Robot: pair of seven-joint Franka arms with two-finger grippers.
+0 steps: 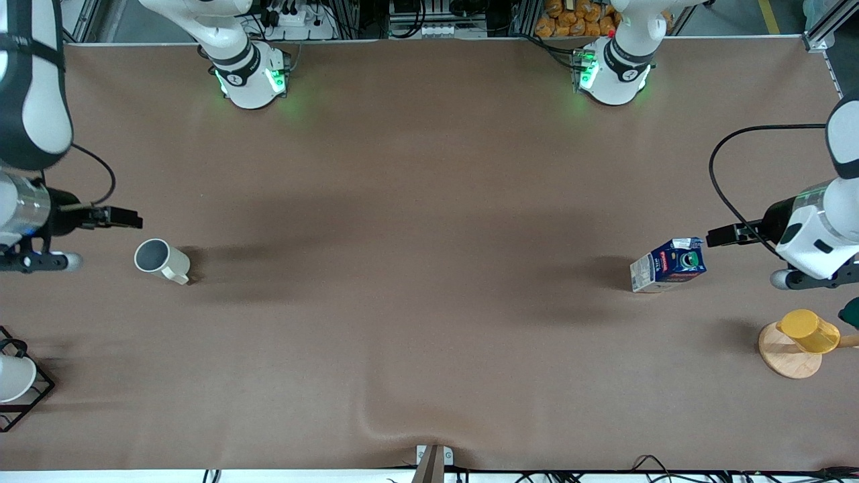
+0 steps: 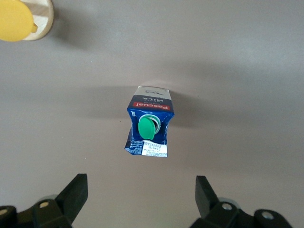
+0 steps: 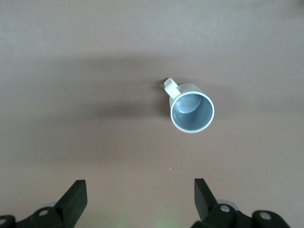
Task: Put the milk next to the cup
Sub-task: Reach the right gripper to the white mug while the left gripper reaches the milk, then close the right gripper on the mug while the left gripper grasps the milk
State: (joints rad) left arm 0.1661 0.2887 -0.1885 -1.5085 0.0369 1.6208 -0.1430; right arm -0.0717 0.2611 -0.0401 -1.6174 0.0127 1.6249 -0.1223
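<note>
A: Where are the task's things right now?

B: The milk [image 1: 668,265], a dark blue carton with a green cap, stands upright on the brown tabletop [image 1: 429,221] toward the left arm's end. The cup [image 1: 161,260], an off-white mug, sits toward the right arm's end, well apart from the carton. Nothing lies between them

A: And the arms?

B: The left gripper [image 1: 721,235] is near the carton, not touching it, with its fingers [image 2: 76,192] spread wide; its wrist view looks down on the green cap. The right gripper [image 1: 124,218] is close by the cup, fingers [image 3: 76,194] also spread, holding nothing. That arm is moving

A: Anything else on the tabletop?

B: A yellow cup [image 1: 809,331] on a round wooden stand [image 1: 785,355] sits nearer the front camera than the carton, at the same end. A white cup [image 1: 15,377] in a black wire rack [image 1: 33,396] sits at the cup's end

A: So which step is this?

B: By my reading, the very start: the carton is not yet grasped. The next move calls for the left gripper to straddle the carton, close on its sides, then carry it the length of the tabletop and set it upright just beside the mug
</note>
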